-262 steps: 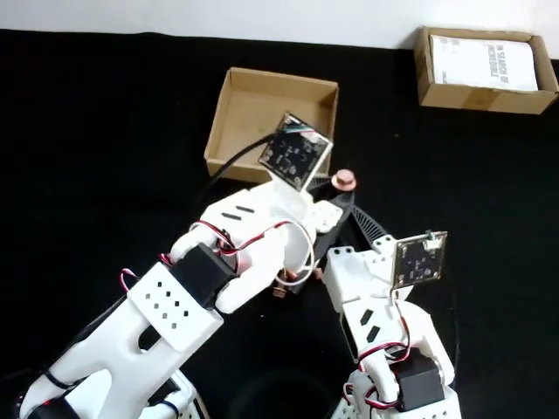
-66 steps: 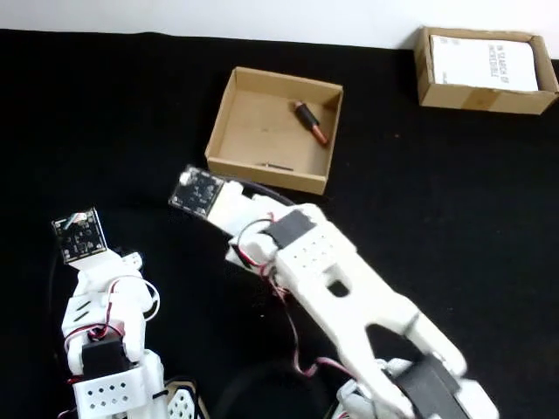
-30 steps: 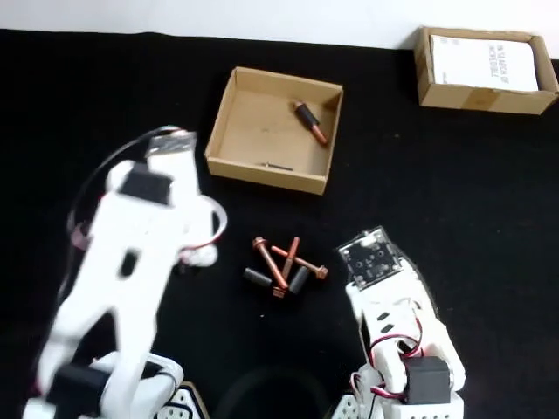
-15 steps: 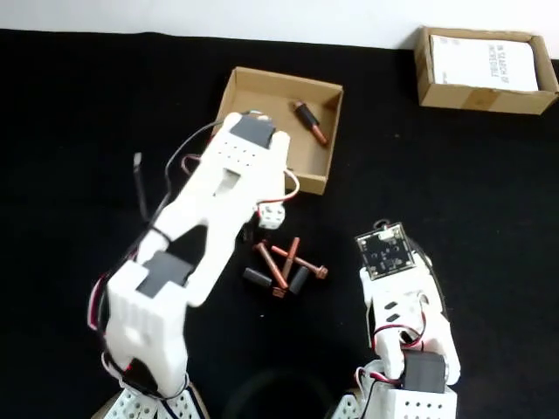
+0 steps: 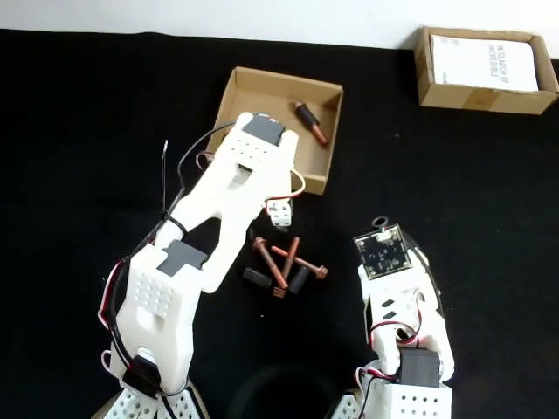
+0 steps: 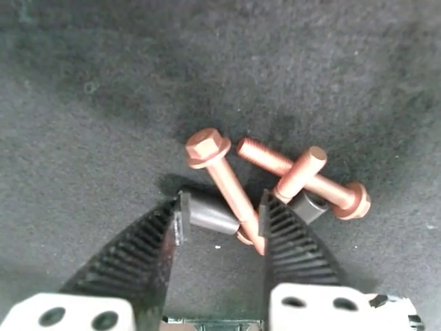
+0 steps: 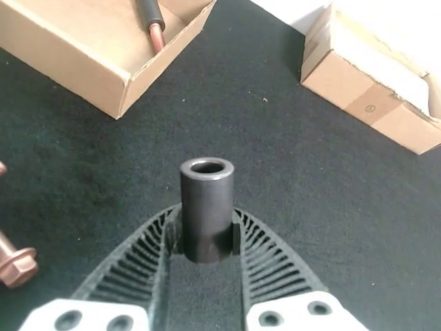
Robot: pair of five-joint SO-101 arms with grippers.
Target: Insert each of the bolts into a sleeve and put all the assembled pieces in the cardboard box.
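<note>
Three copper bolts (image 5: 281,259) and two dark sleeves (image 5: 257,278) lie in a heap on the black mat. My left arm (image 5: 236,192) stretches over the heap. In its wrist view, the left gripper (image 6: 222,207) is open, its fingers straddling one sleeve (image 6: 207,212) and the shaft of a bolt (image 6: 224,186). The other sleeve (image 6: 306,205) lies under two crossed bolts. My right gripper (image 7: 205,227) is shut on an upright dark sleeve (image 7: 205,200), right of the heap (image 5: 380,223). The cardboard box (image 5: 253,100) holds one assembled piece (image 5: 310,122).
A second cardboard box (image 5: 485,70) with a printed sheet inside stands at the back right corner. The left arm overhangs the near edge of the task box. Open black mat lies to the far left and to the right of the right arm.
Within the last second the left arm swung from the left side over the heap and settled above it. The right arm has picked up its sleeve and now holds it still.
</note>
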